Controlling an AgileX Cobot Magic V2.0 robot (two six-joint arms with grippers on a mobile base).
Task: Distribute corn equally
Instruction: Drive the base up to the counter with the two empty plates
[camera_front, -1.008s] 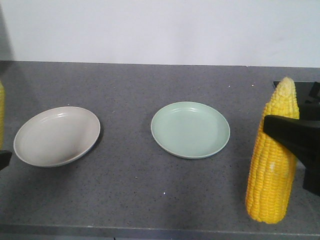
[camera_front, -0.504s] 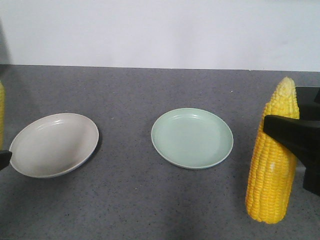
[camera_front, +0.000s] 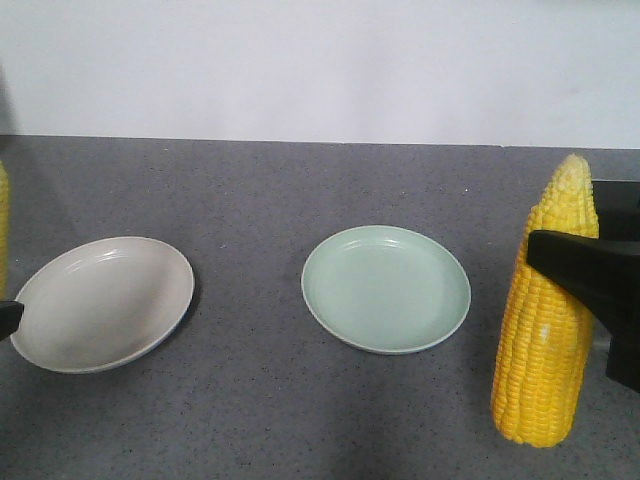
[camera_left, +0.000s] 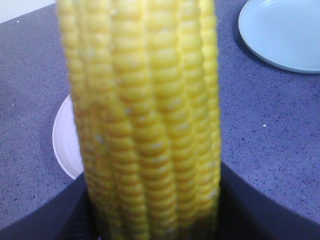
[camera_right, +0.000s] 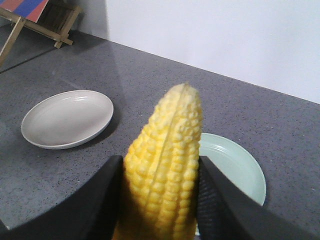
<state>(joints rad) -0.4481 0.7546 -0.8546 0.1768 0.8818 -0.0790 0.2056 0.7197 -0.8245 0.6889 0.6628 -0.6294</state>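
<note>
Two corn cobs are held upright, one in each gripper. My right gripper (camera_front: 565, 265) is shut on a yellow corn cob (camera_front: 545, 320) at the right edge of the front view, its pale tip up. The right wrist view shows black fingers (camera_right: 102, 200) pressing both sides of that cob (camera_right: 165, 160). My left gripper (camera_left: 155, 200) is shut on another corn cob (camera_left: 145, 115), which fills the left wrist view. In the front view only a yellow sliver of this cob (camera_front: 3, 230) shows at the left edge.
On the grey counter (camera_front: 250, 400) lie a beige plate (camera_front: 100, 303) on the left and a pale green plate (camera_front: 386, 288) in the middle, both with nothing in them. A white wall runs behind. A wooden stand (camera_right: 35, 15) stands far off in the right wrist view.
Both plates and the counter's back edge sit lower in the front view than before. The two held cobs keep their places in the frame, and both grips are unchanged.
</note>
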